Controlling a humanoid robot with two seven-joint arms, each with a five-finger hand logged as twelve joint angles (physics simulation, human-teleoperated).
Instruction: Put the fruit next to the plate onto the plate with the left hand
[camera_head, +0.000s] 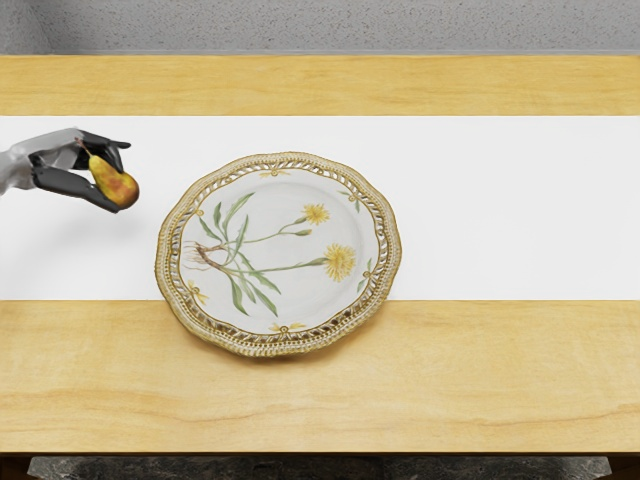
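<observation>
Wooden desk (320, 380) with a white runner (500, 200) fills my view. I see my left hand (75, 170) at the left edge, fingers curled around the pear (114, 183), beside the plate (375, 215).

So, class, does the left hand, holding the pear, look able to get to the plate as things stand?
Probably yes. The left hand grasps the pear just left of the plate, and only the white runner shows between them.
</observation>
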